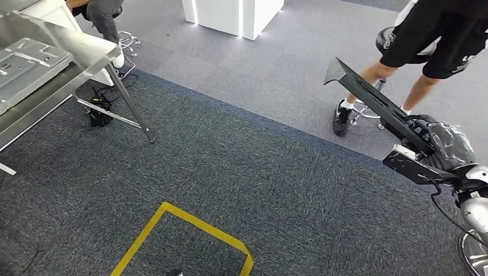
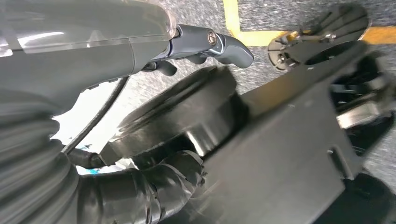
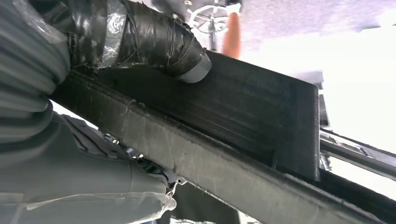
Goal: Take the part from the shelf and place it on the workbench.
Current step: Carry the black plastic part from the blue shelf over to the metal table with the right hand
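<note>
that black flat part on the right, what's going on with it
The robot's right hand holds the long flat black plastic part, angled up over the dark grey carpet. The metal workbench stands off to the left, so the part is not yet placed. A person in black shorts stands close behind the part.

Workshop: metal workbench (image 1: 86, 54), floor tape (image 1: 190, 221)

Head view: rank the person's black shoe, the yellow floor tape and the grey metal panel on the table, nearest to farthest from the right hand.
From the right hand:
1. Black shoe, just beyond it to its left.
2. Yellow floor tape, lower centre.
3. Grey metal panel, on the table far left.
</note>
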Robot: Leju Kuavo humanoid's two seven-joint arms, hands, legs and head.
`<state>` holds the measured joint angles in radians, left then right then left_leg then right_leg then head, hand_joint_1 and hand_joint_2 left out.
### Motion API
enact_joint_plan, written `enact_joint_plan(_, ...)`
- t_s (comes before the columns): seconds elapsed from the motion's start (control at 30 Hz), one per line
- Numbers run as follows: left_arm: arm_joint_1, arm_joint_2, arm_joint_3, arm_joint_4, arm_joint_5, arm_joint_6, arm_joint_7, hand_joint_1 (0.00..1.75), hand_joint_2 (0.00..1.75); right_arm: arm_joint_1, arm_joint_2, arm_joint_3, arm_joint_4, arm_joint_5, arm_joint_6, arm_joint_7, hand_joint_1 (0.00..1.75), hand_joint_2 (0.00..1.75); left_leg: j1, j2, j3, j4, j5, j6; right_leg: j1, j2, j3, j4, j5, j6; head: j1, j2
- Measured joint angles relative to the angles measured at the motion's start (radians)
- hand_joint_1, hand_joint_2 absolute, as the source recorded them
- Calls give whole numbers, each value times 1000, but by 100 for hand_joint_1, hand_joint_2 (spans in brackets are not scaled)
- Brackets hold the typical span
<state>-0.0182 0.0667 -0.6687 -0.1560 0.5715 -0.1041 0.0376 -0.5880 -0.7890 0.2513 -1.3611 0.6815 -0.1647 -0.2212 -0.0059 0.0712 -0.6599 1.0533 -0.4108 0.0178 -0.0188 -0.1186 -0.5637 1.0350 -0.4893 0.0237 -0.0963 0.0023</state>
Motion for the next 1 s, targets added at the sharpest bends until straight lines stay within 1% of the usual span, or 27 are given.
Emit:
enact_joint_plan(0.03, 0, 0, 0, 0, 0, 1, 0, 0, 175, -1, 0, -1, 0, 1, 0, 0, 175, 175, -8, -2, 1, -6, -5, 7, 1, -11, 2, -1, -2, 6, 0, 0)
enact_joint_plan(0.07, 1, 0, 0, 0, 0, 2, -1, 0, 175, -1, 1, -1, 0, 3, 0, -1, 175, 175, -9, -16, 2, -10, -4, 16, -1, -23, 7, -3, -5, 12, 1, 0)
enact_joint_plan(0.1, 2, 0, 0, 0, 0, 3, -1, 0, 175, 0, 2, -2, 0, 5, 0, -1, 175, 175, -10, -30, 6, -16, -3, 23, -5, -21, 10, -3, -9, 19, 1, 0)
enact_joint_plan(0.13, 4, 0, 0, 0, 0, 5, -1, 0, 175, 0, 3, -2, 0, 6, 0, -1, 175, 175, -11, -43, 12, -22, -3, 32, -10, -3, 9, 8, -18, 23, 2, 0)
enact_joint_plan(0.17, 4, 0, 0, 0, 0, 6, -2, 0, 175, 1, 3, -2, -1, 8, 0, -1, 175, 175, -9, -55, 17, -27, -2, 41, -13, 27, -3, 36, -36, 24, 4, 0)
enact_joint_plan(0.23, 1, 0, 0, 0, 0, 7, -2, 0, 175, 1, 2, -2, 0, 10, -1, -1, 175, 175, -9, -78, 25, -30, -5, 54, -13, 93, -65, 153, -88, 20, 8, 0)
enact_joint_plan(0.27, -1, 0, 0, 0, 0, 8, -3, 0, 175, 2, 1, -3, 2, 11, -1, -1, 175, 175, -11, -92, 27, -30, -7, 59, -10, 109, -107, 222, -110, 18, 9, 0)
enact_joint_plan(0.3, -2, 0, 0, 0, 0, 8, -3, 0, 175, 4, 1, -3, 3, 12, -1, -1, 175, 175, -13, -107, 30, -29, -10, 62, -8, 115, -140, 271, -118, 17, 9, 0)
enact_joint_plan(0.33, -3, -1, 0, 0, 0, 7, -3, 0, 175, 6, 2, -3, 4, 13, -1, -1, 175, 175, -16, -123, 35, -29, -12, 63, -6, 118, -158, 285, -105, 14, 10, 0)
enact_joint_plan(0.37, -2, -1, 0, 0, 0, 7, -4, 0, 175, 7, 2, -3, 5, 13, -1, -1, 175, 175, -17, -139, 41, -27, -16, 64, -5, 121, -157, 261, -72, 11, 10, 0)
enact_joint_plan(0.4, -1, -1, 0, 0, 0, 7, -4, 0, 175, 7, 2, -3, 5, 14, -1, -1, 175, 175, -18, -155, 47, -25, -21, 63, -4, 129, -137, 201, -26, 7, 10, 0)
enact_joint_plan(0.43, 0, -1, 0, 0, 0, 7, -5, 0, 175, 5, 2, -3, 6, 14, -1, -1, 175, 175, -19, -169, 52, -22, -27, 60, -4, 152, -110, 134, 10, 3, 10, 0)
enact_joint_plan(0.47, 0, -1, -1, 0, 0, 7, -6, 0, 175, 3, 1, -3, 6, 15, -2, -1, 175, 175, -19, -183, 53, -17, -32, 57, -5, 173, -85, 73, 32, 2, 10, 0)
enact_joint_plan(0.5, -1, -1, -1, 0, 0, 8, -7, 0, 175, 1, 1, -3, 6, 16, -2, -2, 175, 175, -17, -196, 52, -14, -36, 53, -4, 188, -66, 33, 40, 2, 10, 0)
enact_joint_plan(0.53, 0, -2, -1, 0, 0, 8, -8, 0, 175, -2, 1, -3, 6, 16, -2, -2, 175, 175, -15, -209, 48, -14, -38, 47, -2, 195, -57, 17, 33, 1, 10, 0)
enact_joint_plan(0.6, 3, 0, -1, 0, 0, 10, -9, 0, 175, -7, 1, -2, 7, 17, -2, -2, 175, 175, -12, -227, 46, -17, -41, 38, -2, 173, -44, 2, 27, -1, 9, 0)
enact_joint_plan(0.63, 5, 0, -1, 0, 0, 10, -9, 0, 175, -9, 2, -2, 7, 17, -2, -2, 175, 175, -14, -211, 44, -10, -44, 32, -3, 161, -32, -5, 24, -6, 8, 0)
enact_joint_plan(0.67, 5, 1, -1, 0, 0, 11, -10, 0, 175, -10, 2, -2, 6, 17, -3, -2, 175, 175, -15, -181, 35, 13, -52, 26, -4, 147, -17, -15, 20, -11, 6, 0)
enact_joint_plan(0.7, 4, 2, -1, 0, -1, 11, -10, 0, 175, -13, 2, -2, 6, 17, -3, -2, 175, 175, -16, -143, 11, 57, -66, 20, -4, 133, 0, -23, 13, -17, 4, 0)
enact_joint_plan(0.73, 3, 1, -1, 0, -1, 12, -11, 0, 175, -16, 2, -2, 6, 18, -3, -2, 175, 175, -13, -108, -27, 119, -84, 14, -1, 118, 16, -28, 4, -21, 3, 0)
enact_joint_plan(0.77, 1, 0, -1, 0, -1, 12, -11, 0, 175, -19, 2, -2, 6, 19, -3, -3, 175, 175, -8, -91, -74, 187, -100, 10, 1, 103, 31, -31, -7, -24, 2, 0)
enact_joint_plan(0.8, 1, -1, -1, 0, -1, 12, -11, 0, 175, -21, 2, -2, 6, 20, -3, -3, 175, 175, -3, -84, -117, 241, -104, 6, 3, 88, 47, -31, -21, -23, 2, 0)
enact_joint_plan(0.83, 1, -2, -1, 0, -1, 12, -12, 0, 175, -22, 2, -2, 6, 21, -3, -3, 175, 175, 2, -81, -145, 261, -87, 4, 3, 73, 64, -31, -35, -21, 2, 0)
enact_joint_plan(0.87, 1, -2, -1, 0, -1, 12, -12, 0, 175, -23, 2, -2, 6, 22, -2, -3, 175, 175, 5, -78, -153, 242, -51, 2, 4, 59, 83, -31, -50, -19, 2, 0)
enact_joint_plan(0.93, 3, -3, -1, 0, -1, 12, -12, 0, 175, -26, 2, -2, 7, 23, -2, -3, 175, 175, 6, -54, -121, 123, 44, 5, 4, 33, 123, -35, -84, -12, 3, 0)
enact_joint_plan(0.97, 4, -3, -1, 0, -2, 12, -12, 0, 175, -29, 2, -2, 7, 24, -2, -4, 175, 175, 0, -34, -98, 73, 70, 10, 5, 22, 139, -39, -99, -6, 5, 0)
enact_joint_plan(1.0, 5, -3, -1, 0, -2, 13, -12, 0, 175, -32, 2, -1, 8, 25, -2, -4, 175, 175, -8, -17, -78, 33, 74, 18, 5, 13, 152, -46, -111, 1, 7, 0)
